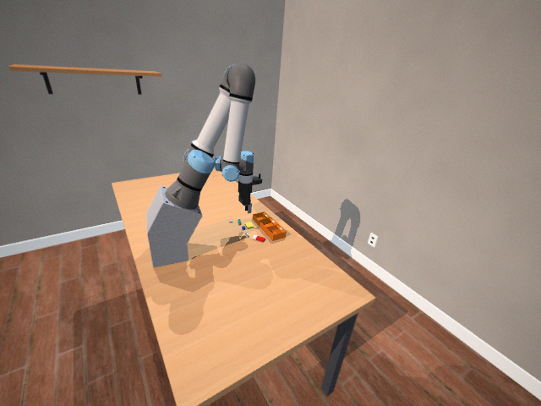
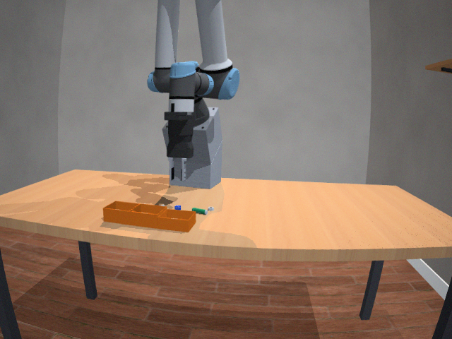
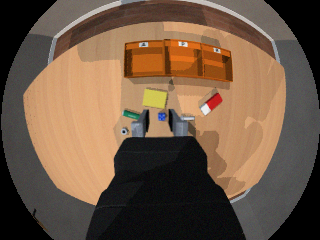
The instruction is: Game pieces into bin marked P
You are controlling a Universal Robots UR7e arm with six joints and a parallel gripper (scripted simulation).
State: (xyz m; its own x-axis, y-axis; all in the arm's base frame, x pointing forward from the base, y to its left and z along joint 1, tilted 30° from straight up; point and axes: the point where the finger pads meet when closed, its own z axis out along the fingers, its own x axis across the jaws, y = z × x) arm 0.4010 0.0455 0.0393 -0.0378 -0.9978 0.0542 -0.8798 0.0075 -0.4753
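Top view. The arm rises from a grey pedestal point(image 1: 168, 227) on a wooden table point(image 1: 279, 301) and folds down so that the gripper point(image 1: 248, 206) hangs, fingers downward, above a cluster of small objects. An orange three-compartment bin tray point(image 1: 269, 225) lies just beyond the cluster, toward the side wall. Beside the tray lie a yellow flat block point(image 1: 248, 225), a red-and-white piece point(image 1: 259, 238), a small blue piece point(image 1: 243, 227), a green piece point(image 1: 239, 221) and a tiny grey piece point(image 1: 230, 221). A shelf point(image 1: 84, 70) is mounted on the back wall.

Exterior view. The gripper point(image 2: 178, 174) is well above the table surface, its fingers partly open with nothing between them. The bin tray point(image 2: 149, 215) stands upright on the table; the blue piece point(image 2: 177, 207) and the green piece point(image 2: 199, 210) lie on the table behind its right end.

Wrist view. The two fingers frame the blue piece point(image 3: 162, 116) far below them, without contact. The yellow block point(image 3: 155, 98) lies between the blue piece and the tray point(image 3: 179, 60); the green piece point(image 3: 131, 115) lies to the left, the red-and-white piece point(image 3: 211, 103) to the right. Each compartment carries a label on its far wall, too small to read, so the bin marked P cannot be identified.
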